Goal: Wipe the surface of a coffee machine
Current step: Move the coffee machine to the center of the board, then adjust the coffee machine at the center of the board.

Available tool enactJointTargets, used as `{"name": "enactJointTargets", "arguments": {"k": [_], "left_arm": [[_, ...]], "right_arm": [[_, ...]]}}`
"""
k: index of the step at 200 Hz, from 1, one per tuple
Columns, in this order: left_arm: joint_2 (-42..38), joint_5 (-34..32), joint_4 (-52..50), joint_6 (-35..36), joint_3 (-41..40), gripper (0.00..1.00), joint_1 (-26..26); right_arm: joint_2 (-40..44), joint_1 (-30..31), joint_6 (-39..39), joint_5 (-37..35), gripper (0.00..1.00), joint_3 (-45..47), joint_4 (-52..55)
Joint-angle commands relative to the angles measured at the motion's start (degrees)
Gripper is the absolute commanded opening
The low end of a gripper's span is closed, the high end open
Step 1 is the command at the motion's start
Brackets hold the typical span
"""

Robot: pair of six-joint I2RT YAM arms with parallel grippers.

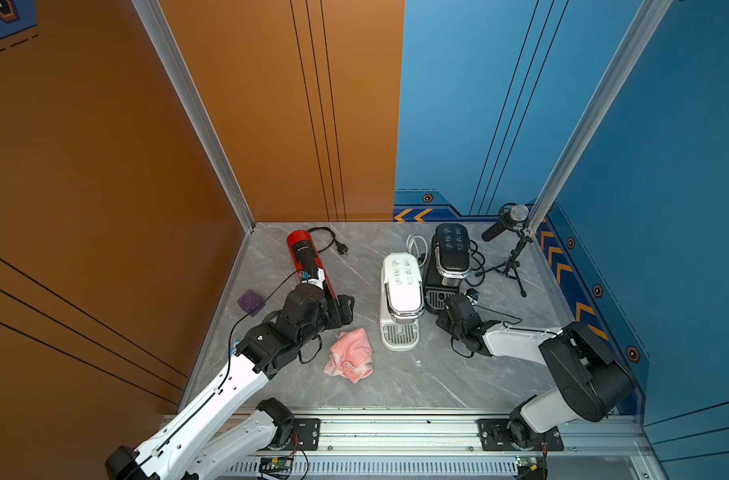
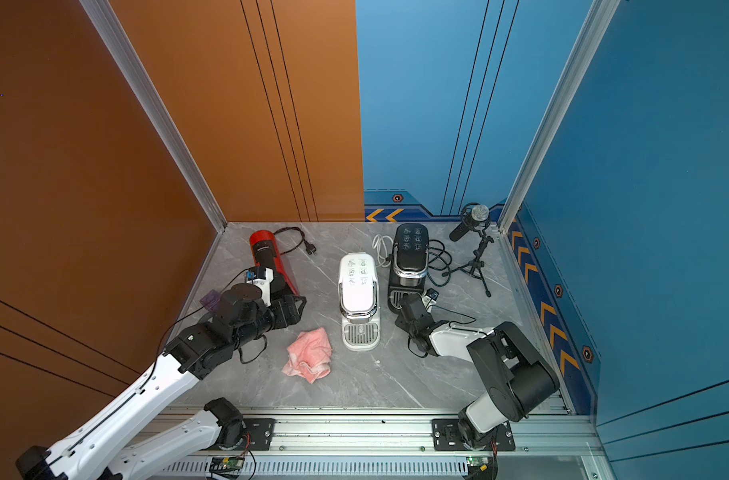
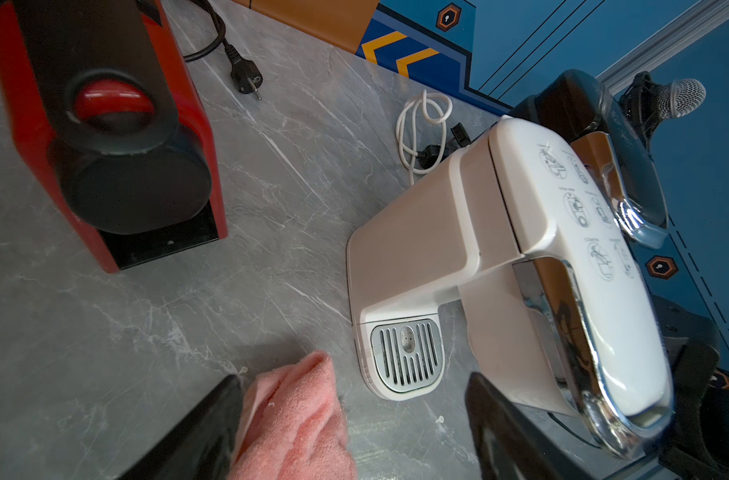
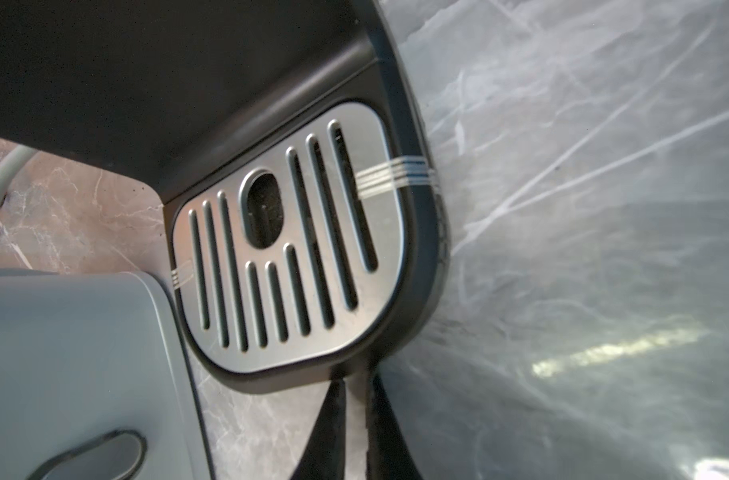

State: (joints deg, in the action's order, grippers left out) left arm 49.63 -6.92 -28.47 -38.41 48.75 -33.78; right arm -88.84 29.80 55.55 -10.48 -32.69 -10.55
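Left gripper (image 3: 354, 378) open wide and empty, hanging above one edge of the pink cloth (image 1: 350, 355). The cloth lies crumpled on the tabletop (image 1: 437, 374), just beside the white coffee machine (image 1: 400, 299). Jaws are spread to take the cloth, I judge. Right gripper (image 4: 356, 386) closed on nothing, tips at the tray rim of the black coffee machine (image 1: 450, 257) — possibly steadying it. Wiping not yet begun.

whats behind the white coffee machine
A coiled white power cable lies on the grey marble tabletop behind the white coffee machine. Where the cable joins the machine is hidden by its body.
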Motion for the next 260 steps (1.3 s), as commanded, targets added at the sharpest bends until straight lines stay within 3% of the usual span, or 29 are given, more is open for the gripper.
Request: {"name": "enactJointTargets", "arguments": {"k": [1,28,65,143,195,233,260], "left_arm": [[-0.72,1.10,0.06,0.14,-0.89,0.85,0.50],[-1.11,1.53,0.07,0.25,-1.27,0.85,0.72],[-1.72,1.80,0.08,0.31,-1.86,0.85,0.94],[-3.95,2.61,-0.07,0.62,-1.98,0.85,1.59],[-6.02,3.65,-0.18,0.66,-3.01,0.85,3.15],[-7.29,4.35,-0.46,0.88,-4.72,0.85,4.77],[-8.59,4.01,-2.31,-0.19,-6.46,0.85,6.50]], "right_arm": [[-1.11,1.45,-1.57,-0.93,0.16,-0.25,1.50],[2.29,6.63,1.03,-2.40,0.24,2.00,3.64],[6.03,15.33,3.78,-5.39,0.26,3.36,6.15],[-5.98,16.92,1.84,-2.57,0.25,-5.34,2.92],[-7.26,19.52,2.79,-4.89,0.25,-7.09,4.56],[1.25,22.26,2.36,-11.01,0.30,-4.42,15.92],[8.32,30.18,0.10,-19.23,0.36,-7.63,32.86]]}}
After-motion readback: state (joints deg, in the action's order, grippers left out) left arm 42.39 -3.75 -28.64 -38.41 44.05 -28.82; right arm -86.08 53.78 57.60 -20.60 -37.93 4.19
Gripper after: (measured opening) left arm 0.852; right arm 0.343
